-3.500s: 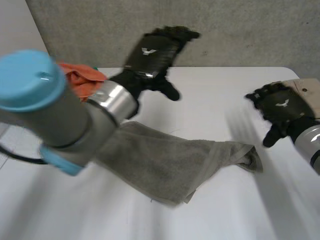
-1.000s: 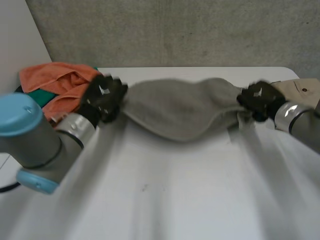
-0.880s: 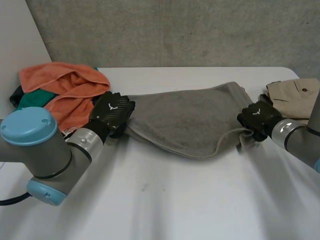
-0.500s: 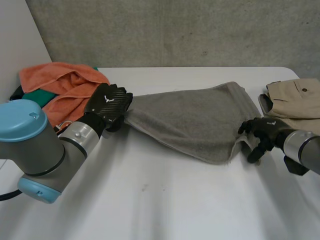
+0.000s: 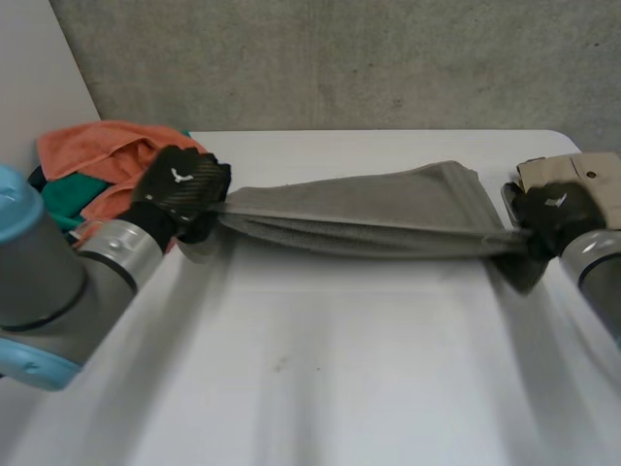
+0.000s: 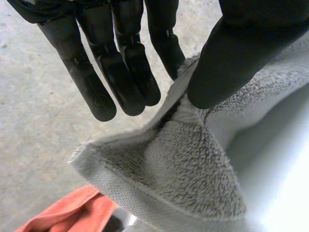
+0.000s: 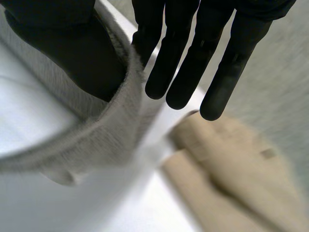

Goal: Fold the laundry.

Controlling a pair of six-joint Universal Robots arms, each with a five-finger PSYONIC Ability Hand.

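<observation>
**Two hands now stretch the towel tight**

One white table (image 5: 320,388) carries everything. The grey towel (image 5: 369,221) spans its far half, end to end between the hands. Half a second ago it sagged wide on the table; now its near edge is pulled taut, the rest still spread out behind it. The orange cloth pile (image 5: 92,150) sits at the left far corner and the beige garment (image 5: 590,167) at the right far corner, both unmoved.

The left hand (image 5: 179,189) has drawn back toward the orange pile and pinches the towel's left end, thumb against fingers. The right hand (image 5: 553,209) had loose fingers beside the right corner; now it clamps that end, thumb pressing the hem, just beside the beige garment.

Judgement: the towel is regripped and tensioned but not folded yet. It needs spreading flat first.
</observation>
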